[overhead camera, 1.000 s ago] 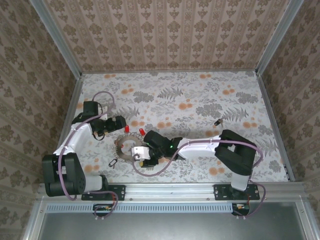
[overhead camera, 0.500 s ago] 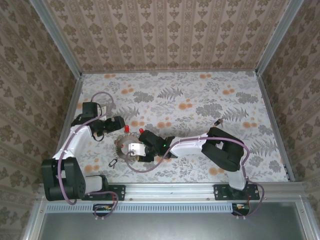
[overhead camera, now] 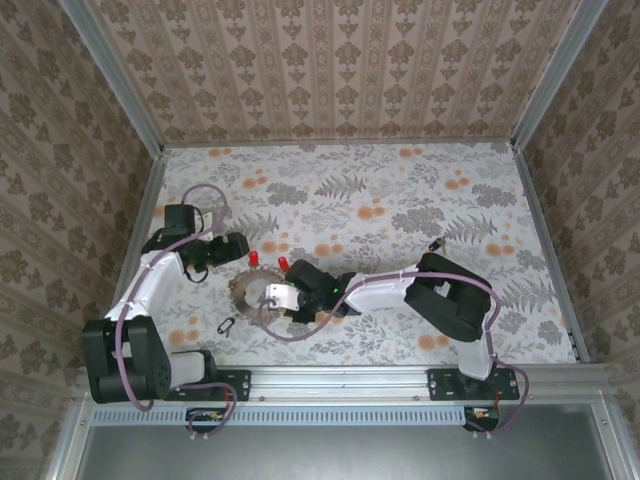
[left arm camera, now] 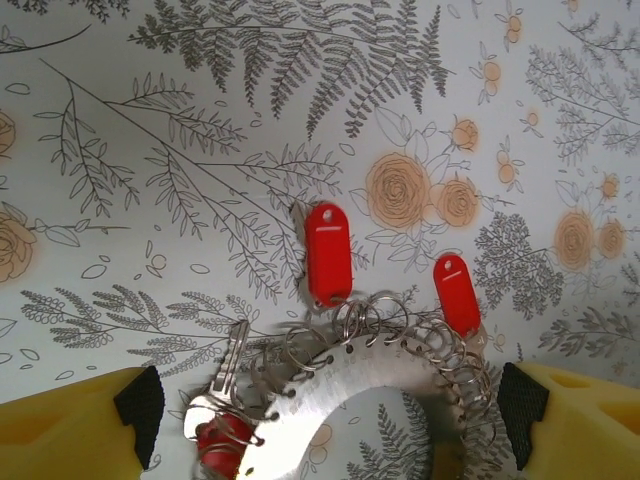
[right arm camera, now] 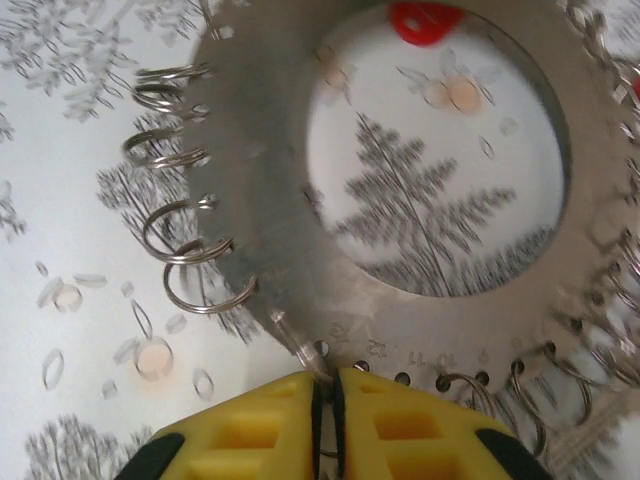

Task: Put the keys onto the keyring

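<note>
Flat on the flower-printed bench, left of its middle, a toothed silver keyring with a wide round hole, a row of small numbered holes along the rim and many thin split rings threaded through them. Just beyond the keyring's far edge, two red-headed keys, both lying against the cluster of rings there. At the keyring's left edge in the left wrist view, a silver key lying partly across the rim, beside another bit of red. Left jaws spread wide, one yellow, black-tipped finger off each side of the keyring, with its far half lying in the gap. Right jaws brought almost together, only a hairline slit left between the yellow fingers, tips right at the keyring's toothed outer edge; gripping metal or not, impossible to tell. From above, right jaws over the keyring's near-right side, left jaws just beyond its far-left side. Near the keyring, toward the arm bases and to its left, a small black oval clip lying apart from it.
</note>
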Controlling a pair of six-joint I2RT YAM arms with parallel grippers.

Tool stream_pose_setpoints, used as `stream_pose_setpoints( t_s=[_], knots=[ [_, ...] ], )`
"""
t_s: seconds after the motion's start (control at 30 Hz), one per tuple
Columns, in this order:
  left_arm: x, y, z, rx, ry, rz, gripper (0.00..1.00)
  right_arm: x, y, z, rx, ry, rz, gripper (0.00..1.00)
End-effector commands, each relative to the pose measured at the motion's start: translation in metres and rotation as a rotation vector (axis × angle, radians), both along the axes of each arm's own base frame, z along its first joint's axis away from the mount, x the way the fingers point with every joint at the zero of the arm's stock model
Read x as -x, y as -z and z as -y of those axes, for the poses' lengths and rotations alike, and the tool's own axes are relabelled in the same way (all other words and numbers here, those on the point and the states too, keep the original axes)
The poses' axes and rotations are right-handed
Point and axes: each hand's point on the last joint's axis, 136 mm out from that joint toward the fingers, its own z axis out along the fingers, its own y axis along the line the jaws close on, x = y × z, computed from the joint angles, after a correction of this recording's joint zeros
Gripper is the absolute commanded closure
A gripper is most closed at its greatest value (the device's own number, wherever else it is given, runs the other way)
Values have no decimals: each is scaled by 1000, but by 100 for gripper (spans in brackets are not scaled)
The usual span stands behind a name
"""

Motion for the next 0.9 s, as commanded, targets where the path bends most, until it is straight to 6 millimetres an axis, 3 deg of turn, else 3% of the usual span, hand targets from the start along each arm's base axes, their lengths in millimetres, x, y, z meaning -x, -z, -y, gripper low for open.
stream_pose_setpoints(
  t_s=[0.0,0.2,0.43,0.57,0.7,0.87],
  knots=[
    [3,-11,9,28,32,29,10,-5,-1,26,4,37,-35,88],
    [4,-21,18,30,70,51,10,-16,-1,66,12,67,-35,90],
    [9,-37,54,23,232,180,11,-33,-11,113,-18,138,-45,73],
    [12,-40,59,25,267,199,13,-32,-28,117,-83,134,-61,64],
    [17,-50,66,-32,370,258,17,-13,-44,112,-154,116,-143,60],
    [27,-50,76,-44,462,342,16,-8,-64,116,-375,282,-199,58]
  ],
)
